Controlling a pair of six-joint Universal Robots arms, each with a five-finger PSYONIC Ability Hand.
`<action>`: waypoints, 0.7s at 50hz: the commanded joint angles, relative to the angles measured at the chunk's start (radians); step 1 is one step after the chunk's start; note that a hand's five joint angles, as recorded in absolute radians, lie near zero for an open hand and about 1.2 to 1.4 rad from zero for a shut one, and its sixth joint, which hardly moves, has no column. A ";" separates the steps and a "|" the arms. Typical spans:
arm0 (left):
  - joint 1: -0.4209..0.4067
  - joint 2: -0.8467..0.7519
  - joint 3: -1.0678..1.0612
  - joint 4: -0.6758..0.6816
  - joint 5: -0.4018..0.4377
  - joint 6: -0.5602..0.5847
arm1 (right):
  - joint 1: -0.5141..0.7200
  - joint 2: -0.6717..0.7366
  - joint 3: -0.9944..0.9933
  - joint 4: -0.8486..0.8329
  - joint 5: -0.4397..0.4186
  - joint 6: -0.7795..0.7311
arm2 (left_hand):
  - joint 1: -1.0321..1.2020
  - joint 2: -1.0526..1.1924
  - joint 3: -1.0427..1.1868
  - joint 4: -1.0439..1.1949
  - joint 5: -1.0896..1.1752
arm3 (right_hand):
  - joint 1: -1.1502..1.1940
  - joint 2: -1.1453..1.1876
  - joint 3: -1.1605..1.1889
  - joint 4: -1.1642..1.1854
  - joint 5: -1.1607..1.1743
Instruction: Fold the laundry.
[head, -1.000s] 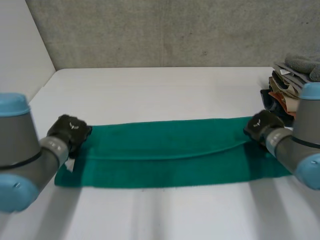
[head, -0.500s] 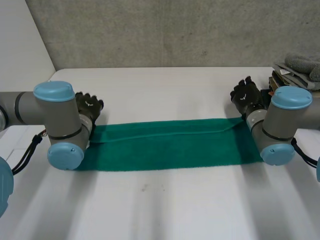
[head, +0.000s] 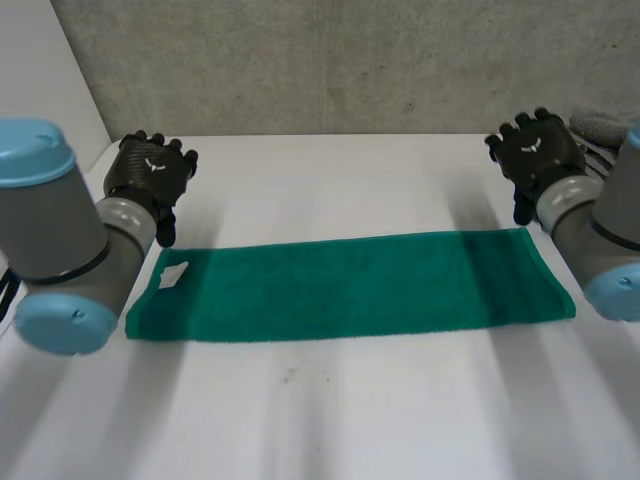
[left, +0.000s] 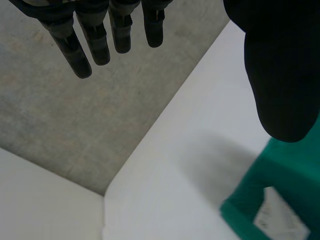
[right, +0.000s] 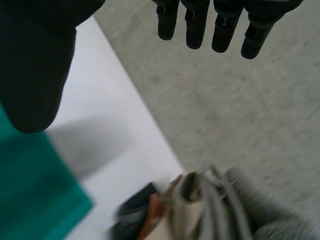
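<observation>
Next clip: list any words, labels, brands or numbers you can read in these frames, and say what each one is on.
No text here can be read.
The white label on the green towel, at the end near the left hand: no lettering can be made out.
Small pale marks on the backs of the left hand and the right hand: too small to read.

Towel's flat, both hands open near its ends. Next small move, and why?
Probably lower the right hand to the right short end of the green towel and pinch it. The towel lies flat as a long strip, so a crosswise fold looks due. The right hand and the left hand are both open, beyond its far corners, holding nothing.
</observation>
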 joint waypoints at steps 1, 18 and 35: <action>0.010 0.127 -0.190 0.009 0.123 -0.171 | -0.103 -0.104 0.155 0.255 -0.053 0.092 | -0.007 -0.027 -0.036 -0.025 -0.042 | 0.100 0.116 0.120 0.112 0.103; 0.054 0.137 -0.319 0.083 0.300 -0.334 | -0.295 0.018 0.352 0.008 -0.260 0.080 | 0.008 -0.012 -0.021 -0.010 -0.027 | 0.367 0.383 0.387 0.379 0.370; 0.046 0.163 -0.322 0.081 0.294 -0.334 | -0.444 -0.003 0.321 -0.036 -0.117 -0.090 | 0.008 -0.012 -0.021 -0.010 -0.027 | 1.170 1.186 1.190 1.182 1.174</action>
